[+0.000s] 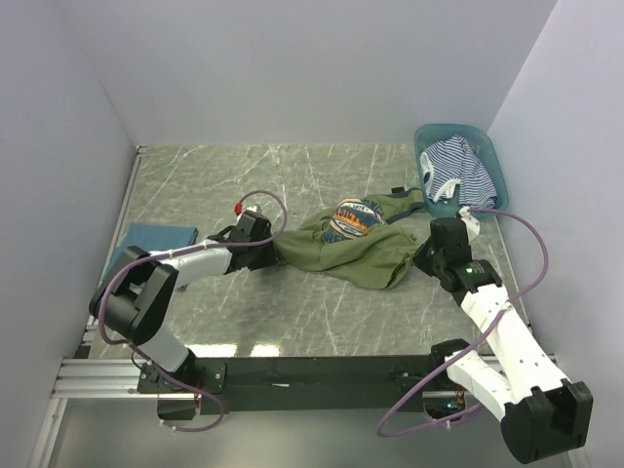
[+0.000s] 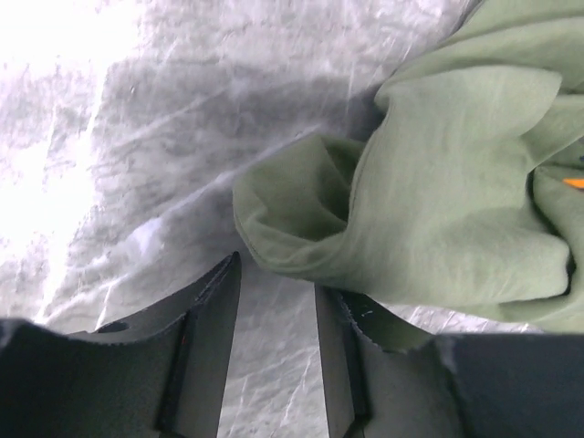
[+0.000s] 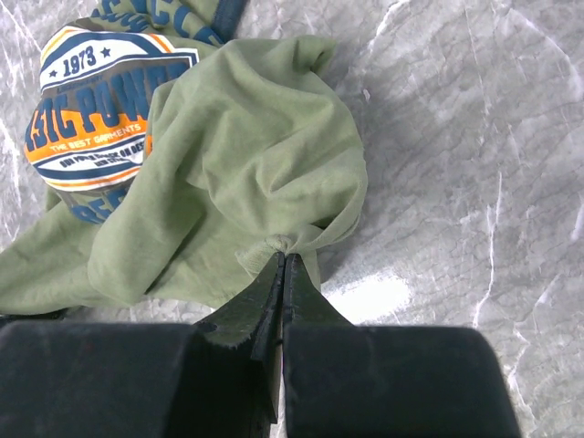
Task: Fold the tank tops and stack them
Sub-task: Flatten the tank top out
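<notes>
The olive-green tank top (image 1: 356, 255) lies crumpled mid-table, its round orange-blue graphic (image 1: 351, 220) facing up. My right gripper (image 3: 284, 255) is shut on a pinch of this top's hem (image 3: 246, 155) at the cloth's right edge (image 1: 421, 255). At the cloth's left edge, my left gripper (image 1: 272, 251) stands open. Bare table shows between its fingers, and the green fabric (image 2: 438, 182) lies just ahead of them and drapes over the right fingertip (image 2: 333, 306). A teal-blue tank top (image 1: 156, 237) lies folded flat at the far left. The striped tank top (image 1: 458, 171) sits bunched in the basket.
The teal plastic basket (image 1: 492, 156) stands at the back right against the wall. White walls close in the marble table (image 1: 292, 312) on left, back and right. Purple cables loop off both arms.
</notes>
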`<state>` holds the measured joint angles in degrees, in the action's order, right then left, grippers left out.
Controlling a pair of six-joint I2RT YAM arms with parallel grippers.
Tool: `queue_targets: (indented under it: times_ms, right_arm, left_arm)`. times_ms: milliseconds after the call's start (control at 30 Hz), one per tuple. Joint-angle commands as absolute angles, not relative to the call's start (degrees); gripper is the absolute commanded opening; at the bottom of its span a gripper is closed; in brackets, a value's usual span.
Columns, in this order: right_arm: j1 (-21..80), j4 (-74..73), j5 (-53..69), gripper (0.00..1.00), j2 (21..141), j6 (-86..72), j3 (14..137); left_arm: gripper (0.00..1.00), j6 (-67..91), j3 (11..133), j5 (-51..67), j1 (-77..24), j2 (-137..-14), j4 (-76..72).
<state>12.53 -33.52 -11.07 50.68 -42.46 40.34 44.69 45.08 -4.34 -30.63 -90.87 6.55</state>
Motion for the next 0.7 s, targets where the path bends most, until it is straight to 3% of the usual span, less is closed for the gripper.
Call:
queue_targets:
  times_ms: [0, 533, 667]
  right_arm:
    - [12.1, -33.7, -12.0, 0.00, 49.6, -41.6, 42.9]
    - [12.0, -33.9, -10.9, 0.00, 49.3, -40.9, 43.9]
    - [12.0, -34.5, -9.9, 0.00, 49.2, -40.2, 45.5]
  left_arm:
    - [0.45, 44.0, 46.8, -4.3, -30.9, -92.9, 6.0]
    - [0.26, 43.2, 51.2, -6.9, -31.6, -98.9, 8.2]
    - [0.06, 42.6, 52.4, -8.4, -31.6, -98.5, 10.0]
